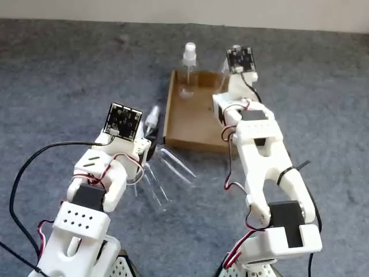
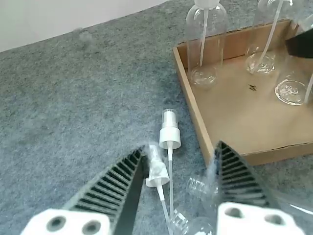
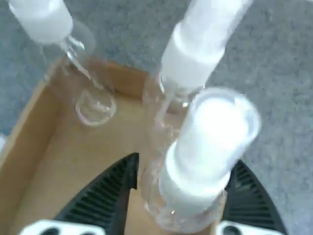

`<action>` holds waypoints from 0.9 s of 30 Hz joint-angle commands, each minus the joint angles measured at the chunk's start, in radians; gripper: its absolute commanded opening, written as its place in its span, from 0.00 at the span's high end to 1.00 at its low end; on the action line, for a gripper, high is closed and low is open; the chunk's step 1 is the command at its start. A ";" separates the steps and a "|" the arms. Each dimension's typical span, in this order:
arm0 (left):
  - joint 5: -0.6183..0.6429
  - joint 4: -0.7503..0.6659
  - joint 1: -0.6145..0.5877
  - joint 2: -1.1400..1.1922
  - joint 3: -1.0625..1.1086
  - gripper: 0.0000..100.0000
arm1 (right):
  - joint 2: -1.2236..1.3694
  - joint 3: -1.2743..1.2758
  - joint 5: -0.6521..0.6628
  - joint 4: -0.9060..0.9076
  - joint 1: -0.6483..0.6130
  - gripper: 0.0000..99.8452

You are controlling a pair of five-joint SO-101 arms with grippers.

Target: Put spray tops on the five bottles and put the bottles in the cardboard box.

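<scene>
The left gripper [image 2: 180, 149] is held spread open above the grey carpet [image 2: 73, 112]. Beneath it two white spray tops with thin dip tubes [image 2: 169, 137] are laid flat, heads toward the table's far side, tubes trailing back toward the arm; beside them two uncapped clear plastic bottles [image 1: 179, 165] are laid on their sides. The right gripper [image 3: 183, 161] is open around an upright clear bottle with a white spray top [image 3: 205, 147], stood inside the shallow brown cardboard box [image 2: 193, 105]; two more capped bottles [image 2: 205, 29] are stood upright there.

No text, label, number or sign is legible on the cardboard box [image 1: 196, 118], the bottles [image 2: 205, 34] or the spray tops [image 2: 169, 134]; a small dark mark [image 2: 252, 88] on the box floor is unreadable
</scene>
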 commanded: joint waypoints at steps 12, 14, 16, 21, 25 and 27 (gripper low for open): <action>-0.002 -0.023 -0.087 -0.004 -0.053 0.84 | -0.018 -0.590 -0.009 0.565 -0.030 0.78; 0.002 -0.051 -0.162 -0.004 -0.068 0.84 | -0.018 -0.651 -0.002 0.668 -0.064 0.78; 0.003 -0.083 -0.239 0.002 -0.077 0.84 | -0.018 -0.699 -0.002 0.774 -0.128 0.78; 0.046 -0.132 -0.423 0.004 -0.085 0.83 | -0.016 -0.719 0.000 0.947 -0.308 0.78; -0.003 -0.132 -0.510 0.008 -0.107 0.83 | -0.016 -0.618 0.002 1.009 -0.449 0.78; -0.040 -0.118 -0.529 0.035 -0.111 0.83 | -0.016 -0.555 0.017 1.009 -0.495 0.78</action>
